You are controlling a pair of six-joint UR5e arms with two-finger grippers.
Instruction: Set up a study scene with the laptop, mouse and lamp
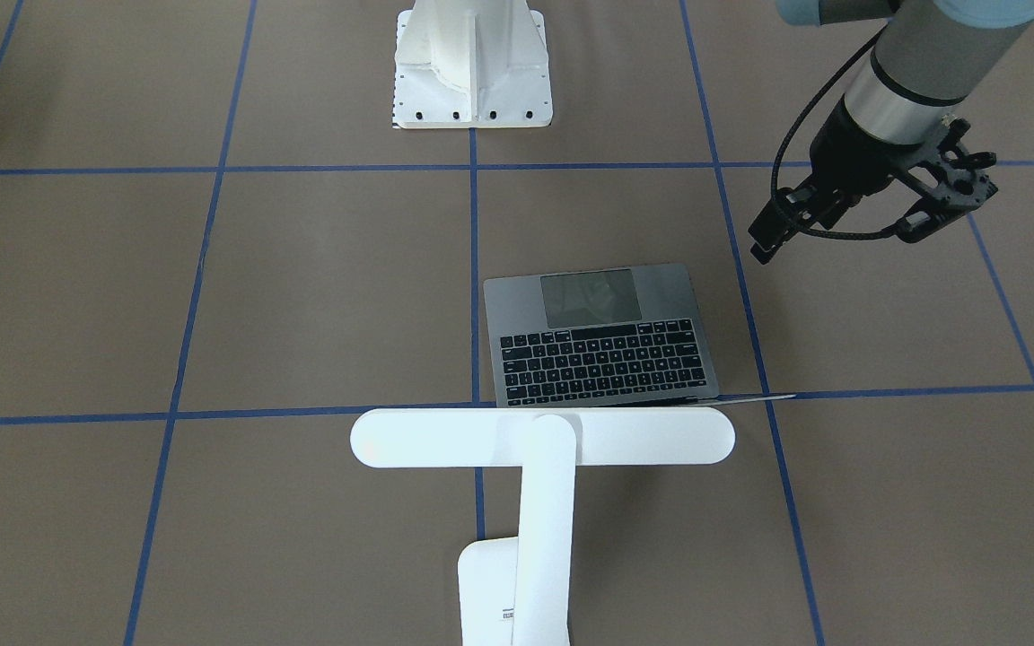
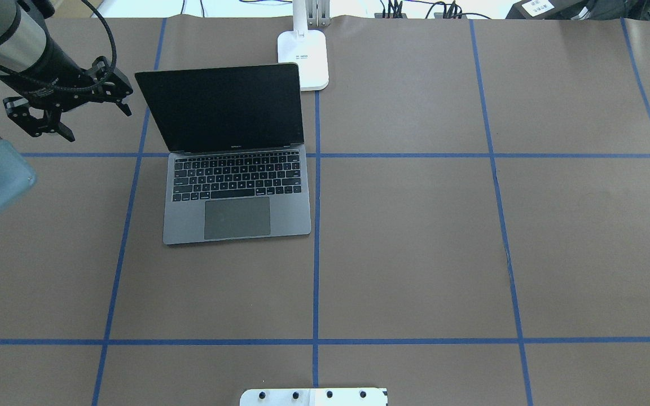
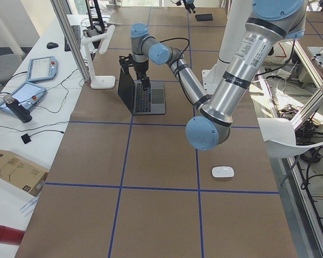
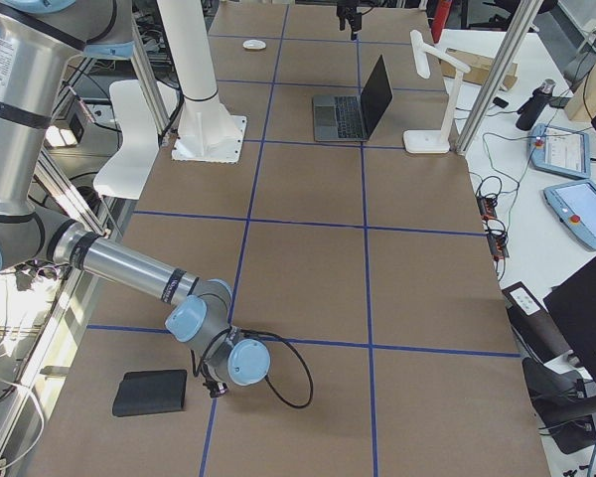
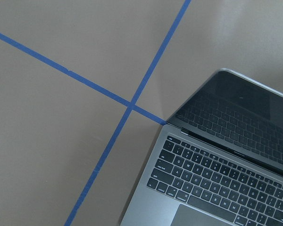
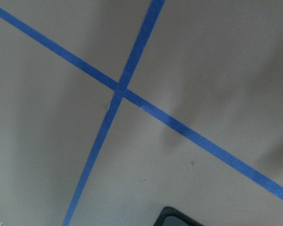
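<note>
The laptop (image 2: 235,186) stands open on the table left of centre, screen dark; its left corner shows in the left wrist view (image 5: 221,165). The white lamp (image 1: 542,437) stands behind the laptop, its bar head over the screen's top edge and its base (image 2: 303,59) at the far edge. The white mouse (image 3: 223,172) lies alone far to the robot's left, out of the overhead view. My left gripper (image 2: 99,124) hovers open and empty beside the screen's left edge. My right gripper (image 4: 219,383) is low by a black pad; it is open.
The flat black pad (image 4: 151,393) lies at the table's right end; its corner shows in the right wrist view (image 6: 179,217). The white bolted pedestal (image 1: 472,63) stands at the robot's side. Blue tape lines grid the brown table (image 2: 415,237).
</note>
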